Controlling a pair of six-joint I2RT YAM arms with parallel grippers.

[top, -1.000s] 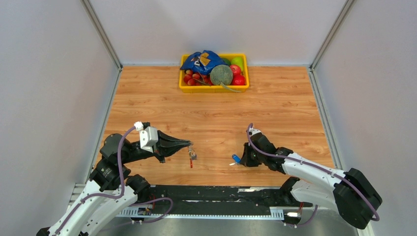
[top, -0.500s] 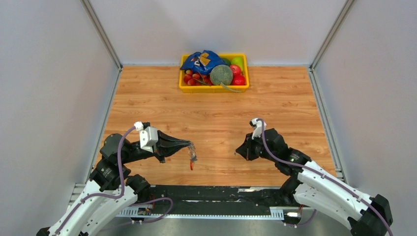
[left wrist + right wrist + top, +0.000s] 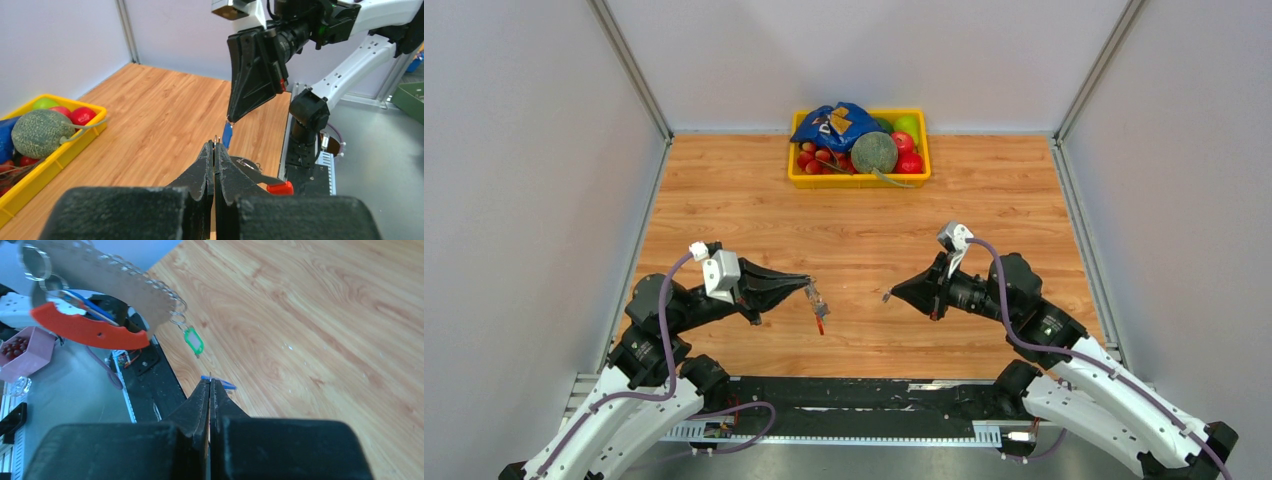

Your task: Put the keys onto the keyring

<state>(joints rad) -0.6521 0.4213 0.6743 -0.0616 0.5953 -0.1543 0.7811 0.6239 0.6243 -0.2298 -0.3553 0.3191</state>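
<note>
Even, diffuse light from overhead filled the top view, bright with no hard glare; the worktop showed only faint, soft-edged shadows under the arms, and the pale walls shaded to a mild grey. The walls leaned outward toward the top, a wide-lens effect. In both wrist views the camera's own jaws sat as a dark, blurred mass with almost no surface detail. From the right wrist, the keyring close to the lens was soft and out of focus, while the key, the green tag and the wood grain were crisp. The wood carried a slight sheen.
</note>
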